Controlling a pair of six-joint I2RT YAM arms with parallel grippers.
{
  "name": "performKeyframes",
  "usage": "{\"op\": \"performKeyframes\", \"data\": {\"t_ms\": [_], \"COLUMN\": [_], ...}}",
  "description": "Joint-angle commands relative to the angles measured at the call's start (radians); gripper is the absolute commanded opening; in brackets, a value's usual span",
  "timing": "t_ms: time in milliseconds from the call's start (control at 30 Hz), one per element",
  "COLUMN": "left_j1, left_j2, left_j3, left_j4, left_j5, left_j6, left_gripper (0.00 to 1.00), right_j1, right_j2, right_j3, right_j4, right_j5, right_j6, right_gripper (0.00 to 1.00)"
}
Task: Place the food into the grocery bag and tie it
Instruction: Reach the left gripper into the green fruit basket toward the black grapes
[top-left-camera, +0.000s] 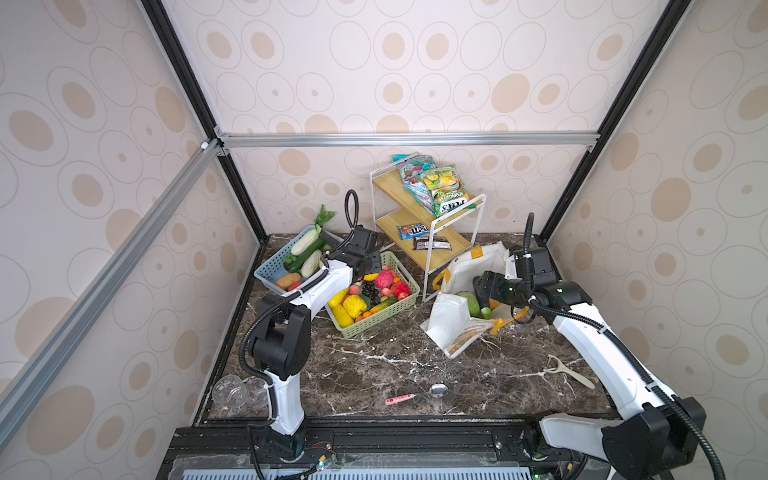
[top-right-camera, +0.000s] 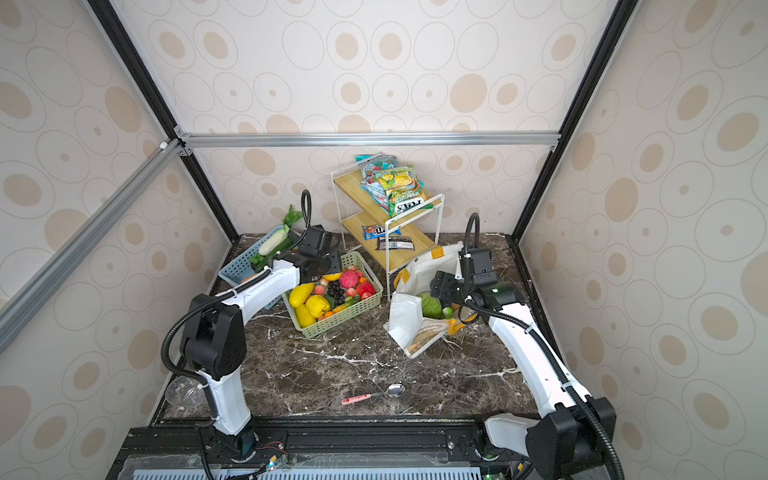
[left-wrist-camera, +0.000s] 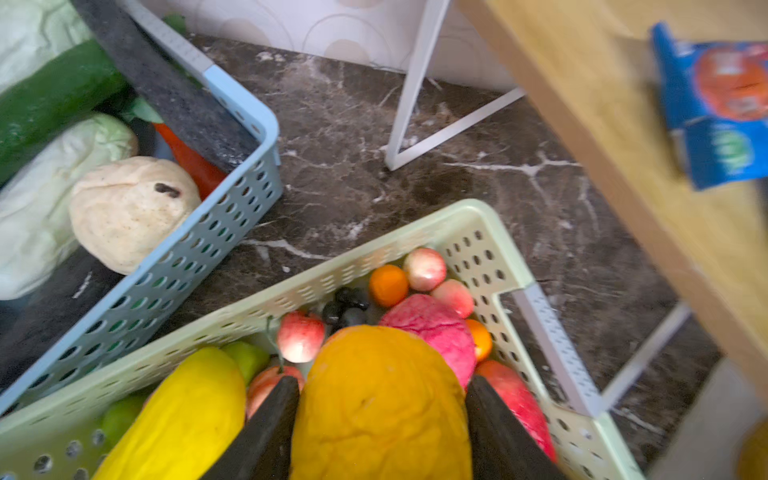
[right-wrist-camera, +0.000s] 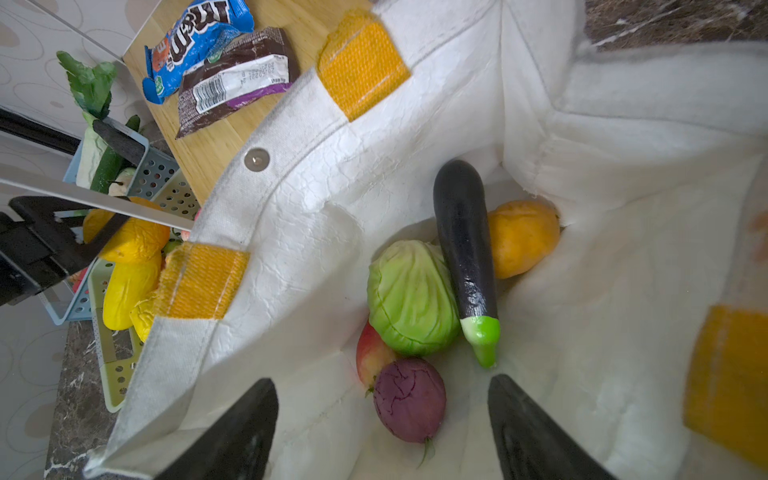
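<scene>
Partway: cabbage (right-wrist-camera: 411, 299), eggplant (right-wrist-camera: 463, 241) and others lie in the untied grocery bag (right-wrist-camera: 316, 174), right fingers (right-wrist-camera: 232, 436) spread empty above them, while left fingers (left-wrist-camera: 266, 432) clamp an orange fruit (left-wrist-camera: 378, 407) in the crowded green basket (left-wrist-camera: 374, 257).

Both top views sit high over the near edge, side by side, looking down toward the far wall, so they share the whole table (top-left-camera: 374, 365). The left wrist cam hangs close over the green basket (left-wrist-camera: 374, 257). The right wrist cam peers close into the bag (right-wrist-camera: 332, 166) and catches that basket too.
</scene>
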Motion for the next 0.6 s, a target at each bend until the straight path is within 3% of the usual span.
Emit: {"op": "performKeyframes", "data": {"t_ms": [0, 333, 567], "left_j1": [-0.049, -0.110, -0.132], "left_j2": [-0.003, 0.140, 0.176], "left_j3": [-0.017, 0.088, 0.068], "left_j4": [0.055, 0.062, 0.067], "left_j5": [0.097, 0.137, 0.139], "left_j6": [-0.048, -0.066, -0.070], "left_gripper": [0.54, 0.54, 0.56], "right_j1": [0.003, 0.009, 0.012], "right_j2": [-0.018, -0.049, -0.053], "right_j3": [-0.014, -0.022, -0.042], "right_j4": [0.018, -0.003, 0.009], "right_j5": [-0.004, 0.013, 0.009], "right_j6": [0.017, 0.020, 0.036], "right_gripper": [0.82, 0.82, 0.83]}}
